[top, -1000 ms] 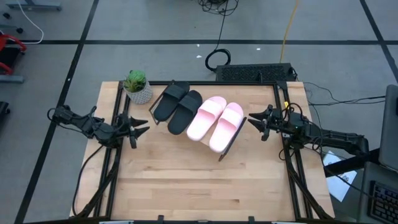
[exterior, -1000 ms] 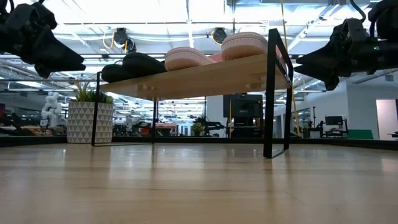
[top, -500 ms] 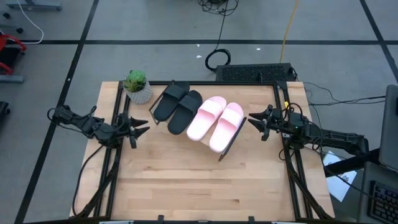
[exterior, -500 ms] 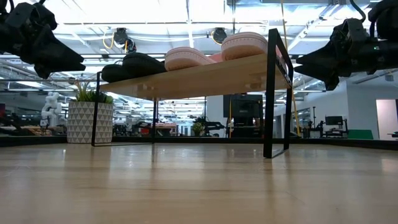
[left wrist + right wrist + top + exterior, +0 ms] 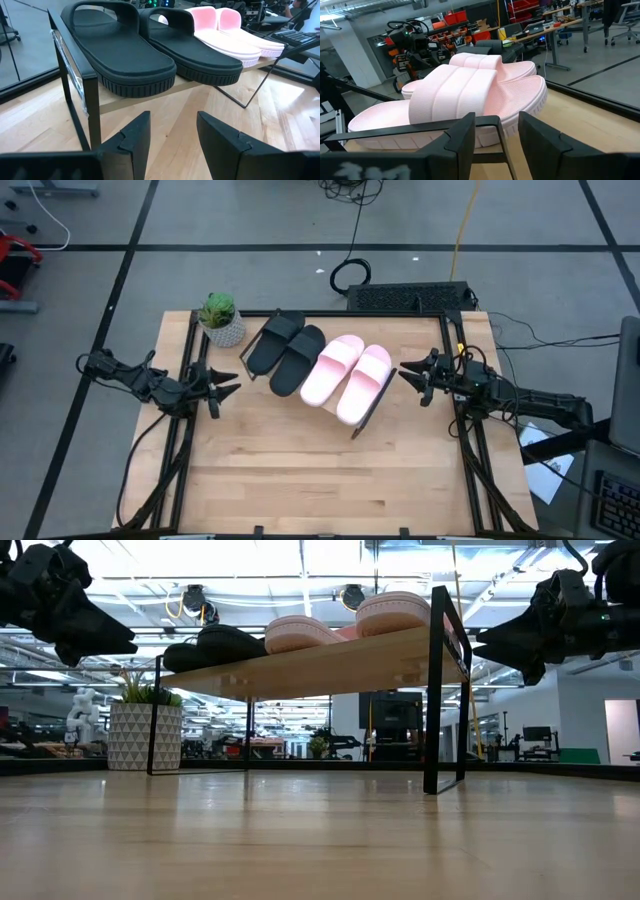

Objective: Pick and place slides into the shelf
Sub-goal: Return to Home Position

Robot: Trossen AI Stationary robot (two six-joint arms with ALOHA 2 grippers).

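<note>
All the slides lie side by side on the shelf (image 5: 366, 420): the black pair (image 5: 286, 352) (image 5: 150, 50) toward its left end, the pink pair (image 5: 348, 376) (image 5: 465, 95) toward its right end, each resting on its sole on the plank top (image 5: 330, 665). My left gripper (image 5: 233, 383) (image 5: 172, 131) hovers open above the table just left of the shelf, pointing at the black pair. My right gripper (image 5: 404, 372) (image 5: 495, 132) hovers open just right of the shelf, pointing at the pink pair. Neither holds anything.
A small potted plant (image 5: 220, 318) stands at the table's far left corner, beside the shelf's left end. Bare wooden tabletop (image 5: 320, 470) spreads from the shelf to the near edge. Cables and a dark box (image 5: 410, 296) lie on the floor beyond the far edge.
</note>
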